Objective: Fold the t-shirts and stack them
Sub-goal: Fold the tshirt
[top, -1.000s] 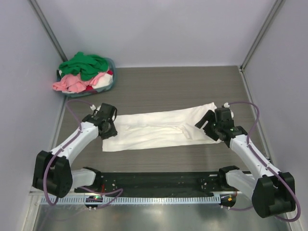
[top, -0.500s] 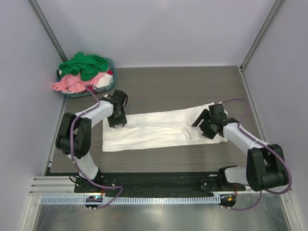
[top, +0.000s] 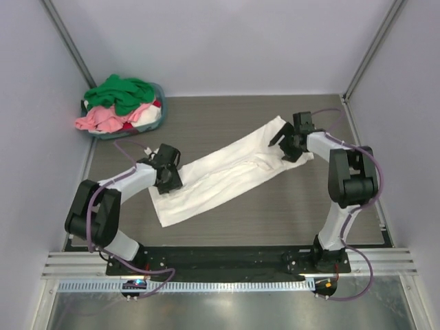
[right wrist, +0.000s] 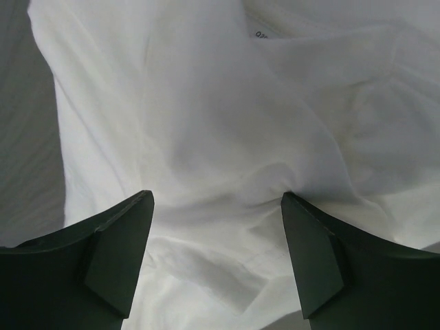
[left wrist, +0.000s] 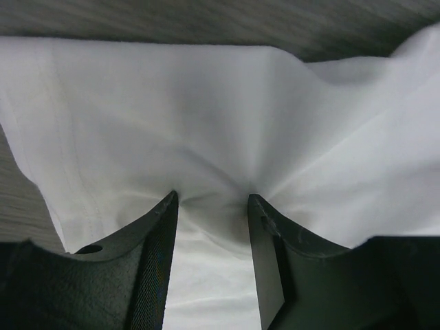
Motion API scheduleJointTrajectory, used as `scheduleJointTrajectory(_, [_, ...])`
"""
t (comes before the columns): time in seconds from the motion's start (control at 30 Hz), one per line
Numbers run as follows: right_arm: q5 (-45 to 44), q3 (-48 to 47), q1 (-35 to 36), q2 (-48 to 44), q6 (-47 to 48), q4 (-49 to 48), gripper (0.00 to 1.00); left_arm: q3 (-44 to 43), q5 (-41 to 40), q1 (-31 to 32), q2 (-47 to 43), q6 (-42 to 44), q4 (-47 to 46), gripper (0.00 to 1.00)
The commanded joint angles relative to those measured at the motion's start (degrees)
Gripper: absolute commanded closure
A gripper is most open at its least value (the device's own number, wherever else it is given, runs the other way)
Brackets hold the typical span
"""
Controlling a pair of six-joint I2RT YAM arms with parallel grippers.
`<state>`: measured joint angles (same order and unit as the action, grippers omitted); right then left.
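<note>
Shirt (top: 220,180) lies slanted on table (top: 275,220), 7 to 1 o'clock; left gripper (left wrist: 210,199) sits part open on its 9 o'clock edge, right gripper (right wrist: 216,196) sits splayed, ungripped, so close both, then pull taut evenly.

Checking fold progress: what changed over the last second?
The white t-shirt swung from crosswise to diagonal: its right end went toward the far wall with the right gripper; the end at the left gripper barely shifted. The coloured shirts in the basket stayed put.
</note>
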<state>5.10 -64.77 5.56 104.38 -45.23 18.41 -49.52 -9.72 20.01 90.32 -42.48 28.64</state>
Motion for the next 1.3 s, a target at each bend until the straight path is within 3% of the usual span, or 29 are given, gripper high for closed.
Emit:
scheduleJointTrajectory(0.0, [3.32, -7.97, 0.58, 11.88, 2.60, -3.12, 0.19, 8.46, 11.10, 5.98, 0.03, -8.66, 3.27, 0.53])
scheduleJointTrajectory(0.17, [9.74, -33.71, 3.40, 28.22, 3.92, 0.03, 0.19, 16.28, 21.12, 16.00, -0.76, -23.24, -8.49, 0.52])
scheduleJointTrajectory(0.27, [13.52, -48.83, 5.68, 39.12, 4.54, 3.02, 0.18, 16.65, 24.90, 26.80, 1.78, -33.41, -17.63, 0.52])
scheduleJointTrajectory(0.33, [15.98, -57.60, 7.18, 45.45, 3.93, 4.35, 0.18, 16.38, 27.46, 29.99, 4.76, -37.74, -26.04, 0.52])
scheduleJointTrajectory(0.37, [16.60, -60.09, 7.62, 47.04, 3.58, 4.52, 0.18, 15.95, 28.69, 32.09, 5.82, -41.94, -28.27, 0.52])
scheduleJointTrajectory(0.5, [15.82, -66.36, 9.03, 51.36, 2.87, 4.96, 0.18, 13.75, 28.00, 34.83, 6.62, -44.44, -30.23, 0.53])
scheduleJointTrajectory(0.77, [7.31, -63.73, 8.50, 48.56, 2.70, 5.23, 0.18, 9.98, 24.14, 37.90, -3.72, -46.20, -19.87, 0.45])
scheduleJointTrajectory(0.93, [5.88, -62.49, 8.24, 43.81, 1.55, 5.49, 0.17, -1.96, 12.20, 40.54, -11.56, -38.58, 3.37, 0.40])
scheduleJointTrajectory(1.03, [5.35, -61.97, 8.15, 39.16, 1.37, 5.75, 0.15, -4.53, 4.20, 40.55, -15.78, -36.19, 13.79, 0.37])
scheduleJointTrajectory(1.13, [5.53, -61.61, 8.24, 33.54, 3.65, 5.84, 0.11, -4.28, -0.47, 40.63, -21.66, -34.69, 18.63, 0.35])
scheduleJointTrajectory(1.27, [4.92, -58.90, 8.15, 23.79, 7.70, 7.41, 0.06, 1.68, -2.68, 40.72, -28.09, -33.82, 18.47, 0.32])
